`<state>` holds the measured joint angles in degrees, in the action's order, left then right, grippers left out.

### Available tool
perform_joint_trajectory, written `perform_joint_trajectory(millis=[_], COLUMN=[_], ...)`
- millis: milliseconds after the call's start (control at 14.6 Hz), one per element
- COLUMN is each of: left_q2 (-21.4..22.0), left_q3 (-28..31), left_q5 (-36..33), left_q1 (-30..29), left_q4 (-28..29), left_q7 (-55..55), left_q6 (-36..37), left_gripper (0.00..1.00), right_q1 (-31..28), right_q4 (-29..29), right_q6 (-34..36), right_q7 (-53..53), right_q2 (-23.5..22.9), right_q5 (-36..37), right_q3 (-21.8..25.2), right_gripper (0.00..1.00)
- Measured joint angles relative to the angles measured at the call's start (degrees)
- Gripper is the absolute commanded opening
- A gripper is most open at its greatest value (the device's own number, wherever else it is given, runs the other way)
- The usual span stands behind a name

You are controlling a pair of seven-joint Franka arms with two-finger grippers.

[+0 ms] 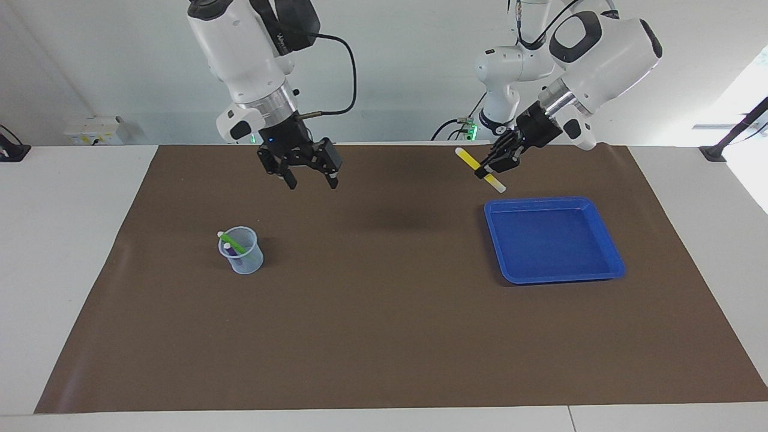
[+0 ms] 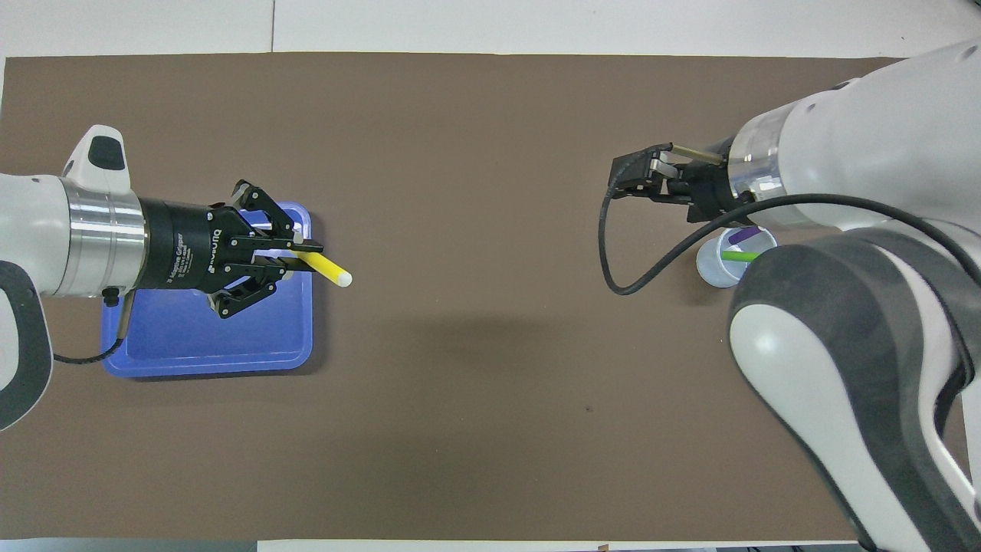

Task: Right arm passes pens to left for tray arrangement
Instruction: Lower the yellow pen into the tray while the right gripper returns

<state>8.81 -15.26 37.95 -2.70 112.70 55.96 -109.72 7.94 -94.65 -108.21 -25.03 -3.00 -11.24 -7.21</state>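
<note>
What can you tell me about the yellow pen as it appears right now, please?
The yellow pen is a slim marker with a bright yellow barrel and pale tips at both ends, plastic by the look of it. The left hand is shut on it near its middle and holds it in the air, tilted, one tip up and the other down toward the blue tray. It hangs over the tray's edge nearest the robots and touches only that hand's fingers.

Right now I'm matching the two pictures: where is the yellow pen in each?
Facing view: yellow pen in the left claw, up in the air over the mat just robot-side of the blue tray.
Overhead view: yellow pen in the left claw, over the tray's edge.
Shared landmark: the tray.
</note>
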Motion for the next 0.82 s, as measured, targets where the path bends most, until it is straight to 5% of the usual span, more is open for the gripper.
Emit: perform_joint_trajectory(millis=[342, 820], left_q2=[-0.64, -10.76], left_q3=[0.12, 0.04], left_q5=[-9.03, -28.46], left_q1=[-4.50, -5.79], left_q4=[3.38, 3.48], left_q7=[-22.99, -43.16], left_q6=[-0.02, -5.26], left_gripper=[0.00, 0.00], right_q1=[-8.24, -12.23], right_q4=[-3.64, -9.57], right_q6=[0.52, -5.90], right_q7=[18.15, 25.59], right_q2=[-0.69, -4.55], right_q5=[3.82, 8.49], right_q3=[0.12, 0.14], right_gripper=[1.00, 1.00])
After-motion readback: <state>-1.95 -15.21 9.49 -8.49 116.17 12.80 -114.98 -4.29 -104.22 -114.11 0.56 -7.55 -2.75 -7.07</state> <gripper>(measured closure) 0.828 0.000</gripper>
